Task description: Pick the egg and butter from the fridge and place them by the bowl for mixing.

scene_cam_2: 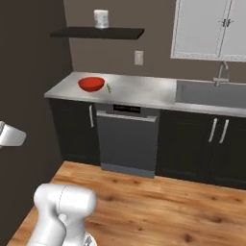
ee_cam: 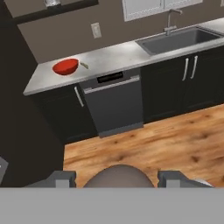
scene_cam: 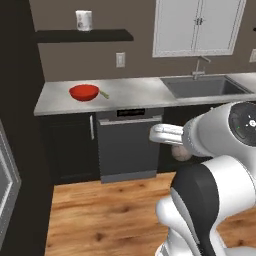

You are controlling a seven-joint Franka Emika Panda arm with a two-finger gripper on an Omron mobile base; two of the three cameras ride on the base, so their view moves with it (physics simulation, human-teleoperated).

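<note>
1. Claw (ee_cam: pixel 117 180) is clamped on the egg (ee_cam: pixel 117 176), which sits between its two fingertips (ee_cam: pixel 61 178).
2. Beyond the claw lies wood floor (ee_cam: pixel 144 144), then the dishwasher (ee_cam: pixel 114 103).
3. Far ahead, up-left, the bowl (ee_cam: pixel 65 67) rests on the worktop (ee_cam: pixel 118 57).

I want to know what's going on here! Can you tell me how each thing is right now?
Egg: held between the fingers of the gripper.
Bowl: upright on the counter.
Butter: lying beside the bowl.
Dishwasher: door shut.
Tap: no water running.
</note>
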